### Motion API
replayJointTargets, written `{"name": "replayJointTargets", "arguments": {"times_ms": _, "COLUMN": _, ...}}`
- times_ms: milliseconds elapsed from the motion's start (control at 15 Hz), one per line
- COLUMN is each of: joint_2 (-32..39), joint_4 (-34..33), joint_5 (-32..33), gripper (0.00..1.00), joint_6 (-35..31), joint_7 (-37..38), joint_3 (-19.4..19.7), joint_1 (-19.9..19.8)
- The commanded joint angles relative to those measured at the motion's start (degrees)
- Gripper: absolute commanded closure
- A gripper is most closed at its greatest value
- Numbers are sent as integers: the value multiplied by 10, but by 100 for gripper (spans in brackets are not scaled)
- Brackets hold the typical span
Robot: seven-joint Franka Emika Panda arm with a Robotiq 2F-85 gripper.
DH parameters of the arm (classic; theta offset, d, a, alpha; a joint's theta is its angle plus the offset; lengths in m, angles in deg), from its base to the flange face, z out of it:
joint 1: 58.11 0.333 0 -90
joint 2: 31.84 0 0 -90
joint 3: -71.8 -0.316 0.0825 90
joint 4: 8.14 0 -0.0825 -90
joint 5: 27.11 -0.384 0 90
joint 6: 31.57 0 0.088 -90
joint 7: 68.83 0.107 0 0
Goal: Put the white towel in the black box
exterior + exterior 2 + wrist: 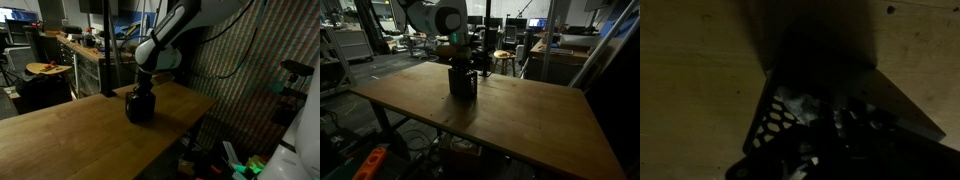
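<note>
Now the gripper [141, 92] sits with jaws closed at the top of the black box [140, 108].
In an exterior view the arm comes down from one o'clock onto the box on the wooden table [70, 130]; in an exterior view the arm enters from eleven o'clock, the box [463, 85] upright; in the wrist view the white towel [795, 103] lies crumpled inside the box, perforated wall at eight o'clock; whether the jaws pinch it is unclear.
</note>
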Motion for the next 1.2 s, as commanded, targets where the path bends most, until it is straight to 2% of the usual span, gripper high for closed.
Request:
{"name": "replayJointTargets", "arguments": {"times_ms": 0, "joint_2": 20, "joint_4": -15, "joint_5": 21, "gripper": 69, "joint_6": 15, "joint_7": 28, "joint_3": 5, "joint_1": 7}}
{"name": "replayJointTargets", "arguments": {"times_ms": 133, "joint_2": 10, "joint_4": -10, "joint_5": 20, "gripper": 58, "joint_6": 19, "joint_7": 30, "joint_3": 7, "joint_1": 5}}
{"name": "replayJointTargets", "arguments": {"times_ms": 400, "joint_2": -11, "joint_4": 1, "joint_5": 29, "gripper": 23, "joint_6": 21, "joint_7": 33, "joint_3": 12, "joint_1": 4}}
{"name": "replayJointTargets", "arguments": {"times_ms": 533, "joint_2": -20, "joint_4": 4, "joint_5": 39, "gripper": 9, "joint_6": 22, "joint_7": 38, "joint_3": 13, "joint_1": 7}}
{"name": "replayJointTargets", "arguments": {"times_ms": 600, "joint_2": -23, "joint_4": 6, "joint_5": 45, "gripper": 7, "joint_6": 22, "joint_7": 40, "joint_3": 13, "joint_1": 8}}
{"name": "replayJointTargets", "arguments": {"times_ms": 733, "joint_2": -31, "joint_4": 9, "joint_5": 56, "gripper": 6, "joint_6": 20, "joint_7": 44, "joint_3": 12, "joint_1": 10}}
{"name": "replayJointTargets", "arguments": {"times_ms": 867, "joint_2": -39, "joint_4": 13, "joint_5": 66, "gripper": 15, "joint_6": 19, "joint_7": 48, "joint_3": 12, "joint_1": 11}}
{"name": "replayJointTargets", "arguments": {"times_ms": 933, "joint_2": -43, "joint_4": 14, "joint_5": 71, "gripper": 23, "joint_6": 19, "joint_7": 49, "joint_3": 11, "joint_1": 12}}
{"name": "replayJointTargets", "arguments": {"times_ms": 1067, "joint_2": -50, "joint_4": 18, "joint_5": 75, "gripper": 24, "joint_6": 18, "joint_7": 51, "joint_3": 10, "joint_1": 15}}
{"name": "replayJointTargets", "arguments": {"times_ms": 1133, "joint_2": -55, "joint_4": 20, "joint_5": 77, "gripper": 35, "joint_6": 18, "joint_7": 52, "joint_3": 9, "joint_1": 16}}
